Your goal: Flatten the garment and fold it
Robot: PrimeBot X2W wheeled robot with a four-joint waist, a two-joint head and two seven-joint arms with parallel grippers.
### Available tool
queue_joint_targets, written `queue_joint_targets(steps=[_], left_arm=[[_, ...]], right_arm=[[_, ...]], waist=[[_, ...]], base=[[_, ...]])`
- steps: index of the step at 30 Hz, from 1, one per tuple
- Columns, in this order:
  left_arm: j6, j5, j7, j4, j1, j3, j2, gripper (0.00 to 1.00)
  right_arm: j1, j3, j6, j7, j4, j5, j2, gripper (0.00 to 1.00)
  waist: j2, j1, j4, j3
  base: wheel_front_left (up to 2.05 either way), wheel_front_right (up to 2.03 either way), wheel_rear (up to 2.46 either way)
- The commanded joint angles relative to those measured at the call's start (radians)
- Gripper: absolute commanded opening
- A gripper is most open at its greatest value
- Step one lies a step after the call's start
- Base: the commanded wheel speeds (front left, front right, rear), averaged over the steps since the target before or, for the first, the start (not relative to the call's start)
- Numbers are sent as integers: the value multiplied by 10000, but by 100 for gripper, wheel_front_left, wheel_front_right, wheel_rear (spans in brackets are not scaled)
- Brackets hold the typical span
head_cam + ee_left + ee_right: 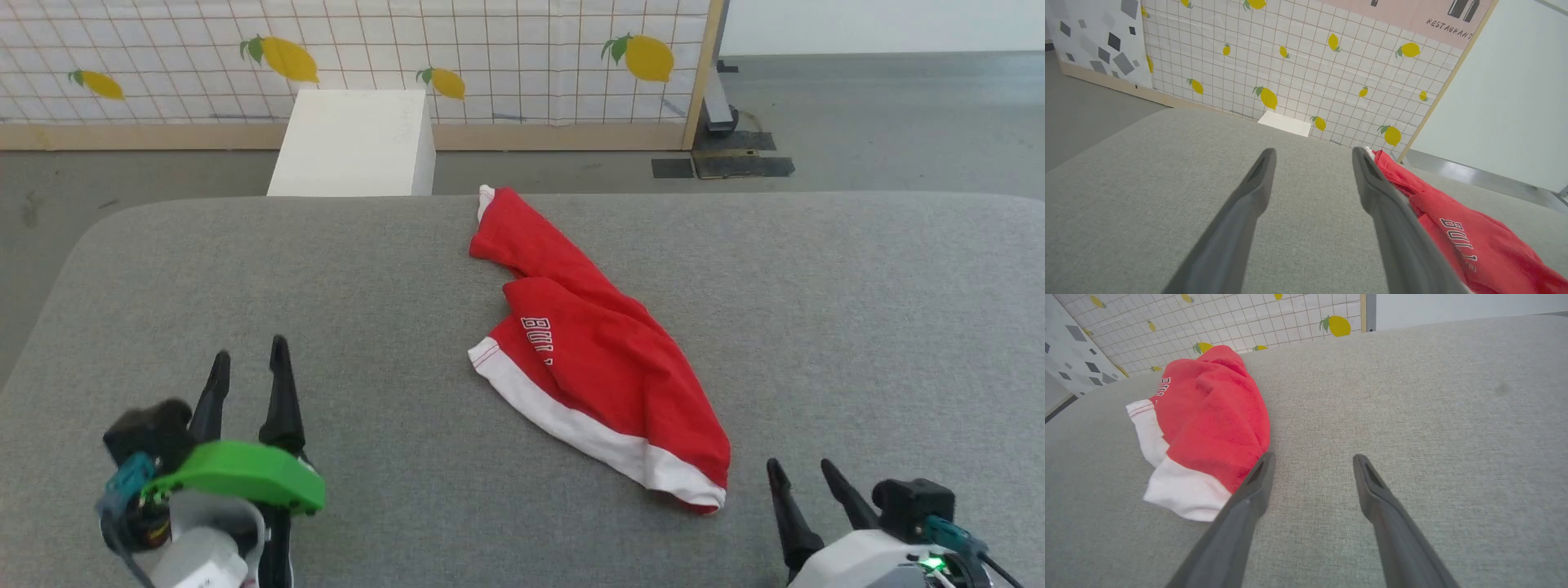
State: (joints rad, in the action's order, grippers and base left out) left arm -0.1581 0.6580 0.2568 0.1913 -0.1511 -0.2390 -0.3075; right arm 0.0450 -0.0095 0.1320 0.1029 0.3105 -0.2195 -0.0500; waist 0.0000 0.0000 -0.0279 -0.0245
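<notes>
Though set down on the grey table point(857, 327), garment point(604, 367) bunched in a diagonal heap at mid-table, neither flattened nor folded, whole task judged outstanding; left jaws well apart, right jaws near its white hem point(571, 426), both parted, empty.

Black-fingered left tool point(250, 349) wears a bright green cover point(237, 478).

Bright, even light, soft shadows; wrist views bend at edges.
</notes>
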Motion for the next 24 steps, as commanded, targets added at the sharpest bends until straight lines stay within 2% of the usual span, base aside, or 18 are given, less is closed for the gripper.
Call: queue_joint_targets(steps=[1,5,11,13,17,18,19,21,24], left_arm=[[-57,-261,42,-288,427,277,200,100],[88,-664,46,-712,1184,941,643,100],[485,-1096,47,-869,1488,1290,1178,100],[604,-1210,48,-839,1436,1351,1317,100],[857,-1398,48,-700,1305,1483,1533,100],[922,-1432,48,-655,1280,1522,1567,100],[995,-1477,48,-602,1251,1565,1615,100],[1116,-1556,48,-526,1236,1608,1700,100],[1254,-1661,48,-437,1245,1635,1791,100]], right_arm=[[58,118,-13,-407,-142,11,-3,100],[-45,489,-13,-1911,-531,47,-3,100],[-290,1060,-13,-4246,-952,338,-3,100],[-321,1122,-13,-4774,-998,501,-3,100],[-385,1186,-13,-5139,-1054,624,-3,100],[-390,1172,-13,-5213,-1039,604,-3,88],[-404,1154,-13,-5258,-1042,590,-3,37],[-411,1072,-13,-5228,-1078,551,-3,0],[-382,908,-13,-5192,-1191,491,-3,0]], waist=[[0,0,-70,-47],[0,0,-221,-192],[0,0,-533,-439],[0,0,-663,-509],[0,0,-832,-621],[0,0,-850,-644],[0,0,-869,-662],[0,0,-877,-669],[0,0,-808,-629]], base=[[0,0,0],[0,0,0],[0,0,0],[0,0,0],[0,0,0],[0,0,0],[0,0,0],[0,0,0],[0,0,0]])
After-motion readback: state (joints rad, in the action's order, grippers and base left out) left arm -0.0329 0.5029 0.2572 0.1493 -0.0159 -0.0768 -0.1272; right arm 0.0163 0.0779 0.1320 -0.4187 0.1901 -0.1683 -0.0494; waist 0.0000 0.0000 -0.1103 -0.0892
